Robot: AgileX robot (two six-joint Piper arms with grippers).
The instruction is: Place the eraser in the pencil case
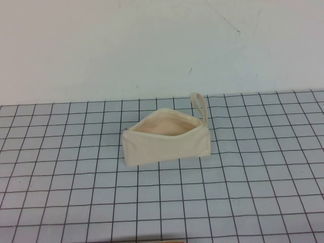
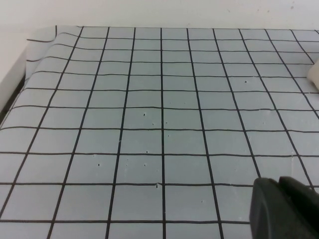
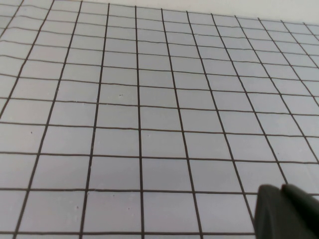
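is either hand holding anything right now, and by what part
Nothing seen held. The left hand and right hand hang over bare mat; the case sits open and untouched.

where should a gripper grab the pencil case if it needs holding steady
Take the pencil case by its loop strap at the far right end, coming from above: the strap stands up clear of the body. The mouth gapes upward, so stay off it. The left gripper and right gripper show only at their wrist views' edges, over the gridded mat.
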